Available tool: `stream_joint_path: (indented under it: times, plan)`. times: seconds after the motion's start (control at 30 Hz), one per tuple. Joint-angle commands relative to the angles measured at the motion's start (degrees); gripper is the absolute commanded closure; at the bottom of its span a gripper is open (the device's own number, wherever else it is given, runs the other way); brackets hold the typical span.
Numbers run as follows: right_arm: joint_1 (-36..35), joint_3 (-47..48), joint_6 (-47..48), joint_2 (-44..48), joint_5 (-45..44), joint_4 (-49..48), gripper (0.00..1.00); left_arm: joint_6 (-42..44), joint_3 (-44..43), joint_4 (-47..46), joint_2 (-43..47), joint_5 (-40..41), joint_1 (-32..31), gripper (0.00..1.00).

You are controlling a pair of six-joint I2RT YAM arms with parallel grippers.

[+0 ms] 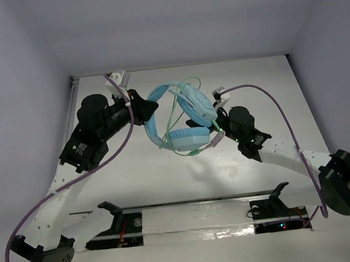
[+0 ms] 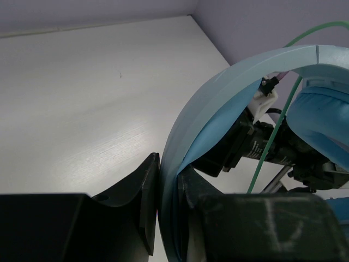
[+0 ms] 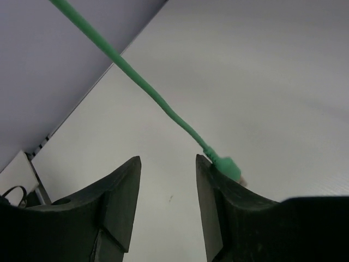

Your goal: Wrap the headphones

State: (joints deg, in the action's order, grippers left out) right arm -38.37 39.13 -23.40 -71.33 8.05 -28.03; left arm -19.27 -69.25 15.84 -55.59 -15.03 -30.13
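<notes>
Top external view, from the near edge: how many of each?
– Two arms, two purple cables, one set of headphones. The arms reach in from their bases. The headphones sit between the arms over the middle of the white desk, and their shadow falls nearer the bases.

Which way do they point?
– The headband arches toward the left arm. The two earcups face the right arm, one tilted up, the other lower and nearer. Taken from crown to earcups, the long axis runs left to right across the desk.

And the grip?
– Left wrist view: the left claw, one of two, is clenched on the headband. There is one finger on each side of the blue band, which rises from the grip and curves away to the right above an earcup pad.

The other one?
– Right wrist view: the right claw is released, jaws apart, nothing between them. The one green cable slants down from upper left. Its plug lies just beside the finger on the picture's right, and contact is impossible to judge. From above, this claw reaches in under the earcups from the right. Beyond everything is the far wall.
</notes>
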Motion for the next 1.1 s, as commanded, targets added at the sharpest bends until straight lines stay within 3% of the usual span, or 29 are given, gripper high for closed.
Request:
stream_joint_path:
  times: [0.0,0.17,0.27,0.3,0.37,0.43,0.47,0.6,0.63,0.9,1.07]
  plan:
    - [0.0,0.4,2.1,4.5,3.6,1.9,0.48,-2.7,-6.7,-2.8,0.9,0.1,0.2,1.00]
    - [0.0,-3.3,0.3,9.2,5.0,2.4,0.51,-2.9,-8.6,-2.7,-0.8,0.3,0.7,1.00]
    - [0.0,-3.6,1.0,12.0,3.0,6.2,0.72,-2.7,-10.2,-2.1,-1.1,1.0,0.7,1.00]
    - [0.0,-3.8,0.8,13.2,2.1,7.3,0.89,-2.5,-10.8,-1.5,-1.2,1.4,0.7,1.00]
    - [0.0,-4.5,0.5,18.1,1.6,8.9,0.98,-2.1,-11.3,-0.6,-1.5,2.3,0.7,1.00]
    - [0.0,-4.9,0.5,21.7,1.1,11.8,1.00,-1.8,-11.4,-0.5,-1.3,2.5,0.7,1.00]
    - [0.0,-5.1,0.3,23.2,0.3,12.1,0.98,-1.8,-11.3,-0.5,-1.2,2.5,0.7,1.00]
    - [0.0,-3.7,1.0,24.9,-2.6,13.2,0.45,-2.3,-10.2,-1.7,-1.0,1.3,0.7,1.00]
    - [0.0,-2.4,1.5,23.4,-2.2,14.1,0.42,-2.4,-10.1,-1.7,-1.1,1.1,0.7,1.00]
    - [0.0,3.5,5.0,10.4,6.6,7.0,0.42,-2.6,-10.2,-2.0,-1.2,0.3,0.7,1.00]
    - [0.0,4.5,4.6,5.2,2.7,2.5,0.42,-3.0,-9.1,-2.7,-1.5,-0.7,0.7,1.00]
